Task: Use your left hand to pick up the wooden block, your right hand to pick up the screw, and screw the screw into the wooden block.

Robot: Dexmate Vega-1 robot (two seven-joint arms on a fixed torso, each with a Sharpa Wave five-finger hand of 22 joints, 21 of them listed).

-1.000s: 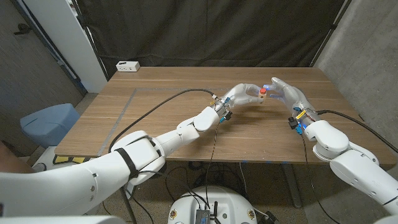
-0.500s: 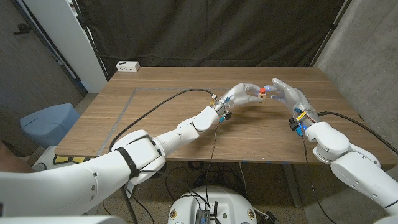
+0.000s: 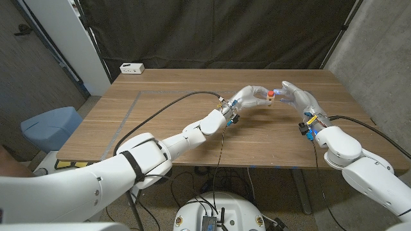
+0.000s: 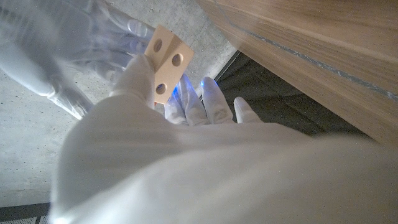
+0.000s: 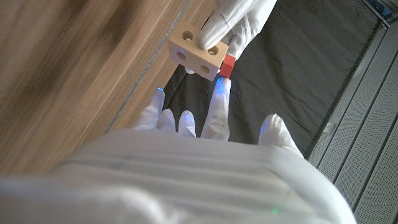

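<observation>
The left robot hand (image 3: 249, 98) grips the block (image 5: 196, 55) in the air over the surface (image 3: 160, 122) near its far edge. The right robot hand (image 3: 297, 97) holds a fingertip to the red-headed screw (image 3: 271, 94) at the block. Step: driving it in; next calls for twisting while the block stays steady

Head view: evenly and moderately lit from above; the wooden table (image 3: 192, 109) is rendered sharp, with soft, faint shadows and no glare; the black backdrop (image 3: 218, 32) is left dark. Left wrist view: the left hand (image 4: 186, 168) is overexposed and out of focus, while the wooden block (image 4: 165, 65) is shown fairly sharp. Right wrist view: the right hand (image 5: 186, 168) is blurred and bright; blue glow is seen at its fingertips (image 5: 219, 84).
</observation>
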